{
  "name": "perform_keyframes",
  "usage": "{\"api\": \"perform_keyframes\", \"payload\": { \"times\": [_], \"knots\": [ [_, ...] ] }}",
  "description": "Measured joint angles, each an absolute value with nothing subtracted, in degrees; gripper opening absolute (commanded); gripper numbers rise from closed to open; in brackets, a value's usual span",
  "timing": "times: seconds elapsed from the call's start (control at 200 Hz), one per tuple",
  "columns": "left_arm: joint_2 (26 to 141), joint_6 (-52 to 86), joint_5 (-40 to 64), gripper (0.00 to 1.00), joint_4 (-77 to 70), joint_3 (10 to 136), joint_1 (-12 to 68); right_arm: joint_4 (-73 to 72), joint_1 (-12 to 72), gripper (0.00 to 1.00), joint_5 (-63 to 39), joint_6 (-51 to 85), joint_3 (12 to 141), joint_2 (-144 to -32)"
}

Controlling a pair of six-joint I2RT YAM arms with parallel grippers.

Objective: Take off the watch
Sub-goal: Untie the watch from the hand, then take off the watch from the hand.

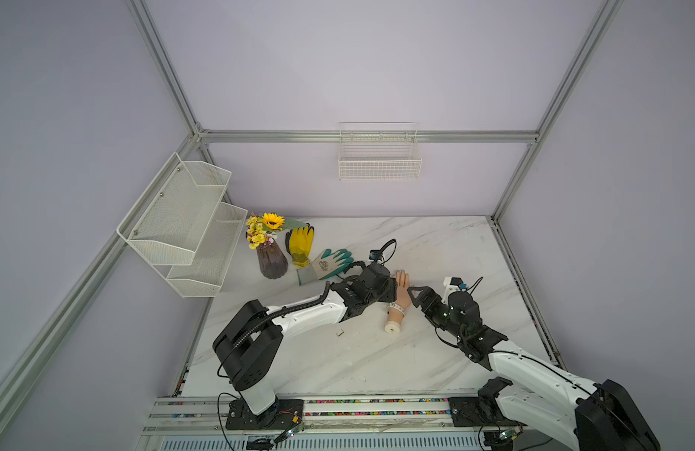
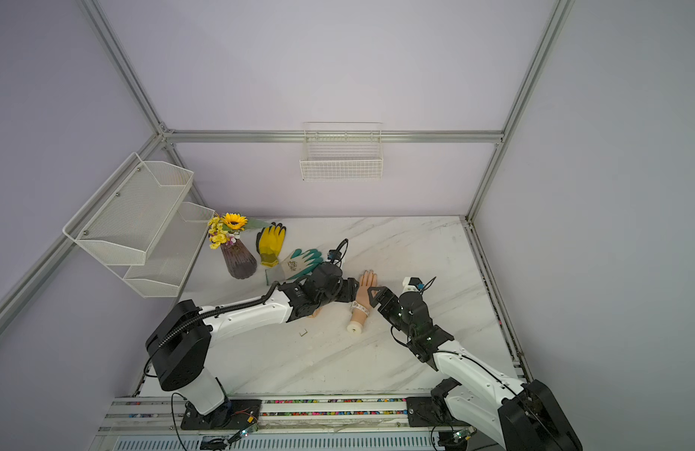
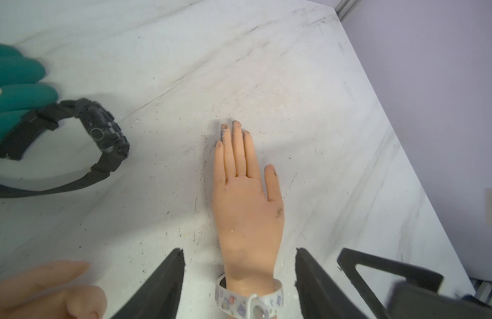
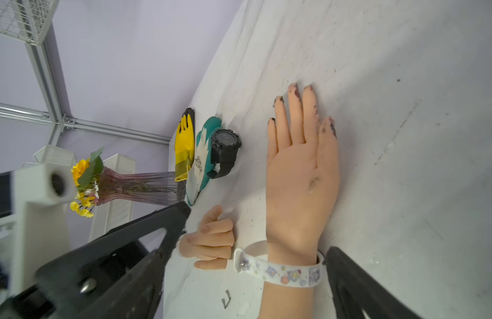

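A mannequin hand [image 1: 401, 291] [image 2: 366, 287] [image 3: 247, 207] [image 4: 300, 179] lies flat on the marble table, fingers pointing to the back wall. The watch [image 1: 396, 308] [image 2: 360, 308] [image 3: 250, 301] [image 4: 283, 273], a white band with small coloured prints, circles its wrist with one loose strap end sticking out. My left gripper [image 1: 392, 291] [image 3: 239, 251] is open, held in the air to the left of the hand. My right gripper [image 1: 410, 298] [image 4: 257, 229] is open too, held up on the other side. Neither holds anything.
A black watch [image 3: 101, 132] [image 4: 225, 146] lies by a green glove [image 1: 326, 265]. A second, fisted mannequin hand [image 4: 211, 240] [image 3: 46, 290] sits under my left arm. A yellow glove [image 1: 300, 242] and flower vase [image 1: 271, 259] stand behind. A small metal clip [image 1: 340, 332] lies in front.
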State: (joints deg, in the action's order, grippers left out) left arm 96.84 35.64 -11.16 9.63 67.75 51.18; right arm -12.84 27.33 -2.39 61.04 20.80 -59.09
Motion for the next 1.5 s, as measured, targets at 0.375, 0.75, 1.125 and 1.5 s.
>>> {"api": "perform_keyframes", "payload": {
  "times": [0.375,0.75,1.125,1.5],
  "knots": [
    [104.4,31.1,-12.6,0.56,21.4,78.0,55.6,-8.8,26.7,0.97,-2.3,56.6,20.6,-63.7],
    [106.9,37.9,-5.1,0.47,17.5,70.5,50.3,-5.2,26.7,0.95,1.5,37.9,31.5,-59.3],
    [94.5,42.6,3.5,0.93,9.0,60.0,44.7,-15.5,26.8,0.94,3.2,-4.9,33.1,-53.8],
    [73.3,37.5,2.1,1.0,2.3,50.8,43.2,-0.8,32.8,0.81,-5.7,-26.1,35.7,-69.9]
  ]
}}
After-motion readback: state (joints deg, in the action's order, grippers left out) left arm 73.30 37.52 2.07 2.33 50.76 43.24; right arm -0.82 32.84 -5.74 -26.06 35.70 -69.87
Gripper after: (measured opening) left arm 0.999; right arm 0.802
